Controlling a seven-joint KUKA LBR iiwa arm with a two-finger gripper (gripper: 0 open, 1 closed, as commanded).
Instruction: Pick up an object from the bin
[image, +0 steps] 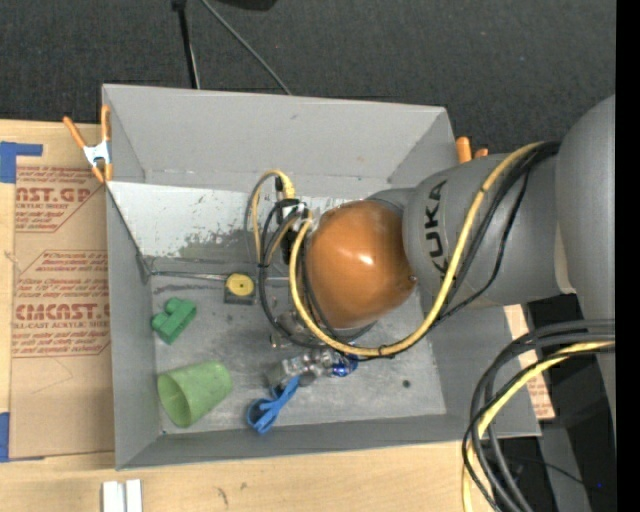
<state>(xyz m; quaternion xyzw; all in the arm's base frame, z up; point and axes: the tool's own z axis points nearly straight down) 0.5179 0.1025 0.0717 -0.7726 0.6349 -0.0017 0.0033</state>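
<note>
Evidently the gripper (310, 362) is hovering just upper-right of the blue plastic tool (268, 408), which is slanting toward it; its grip I cannot tell

You look down on a grey metal bin (300, 135) in a plain workspace. Beyond the bin's far wall lies a dark grey floor (420, 50), matte and faintly speckled like carpet. A thick black cable (186, 45) crosses that floor towards the bin's far left corner. A thinner black cable (250, 55) slants in just to its right. Along the bin's near edge runs a pale wooden surface (300, 482). The light is soft and even, brightest on the bin's far wall.
</note>
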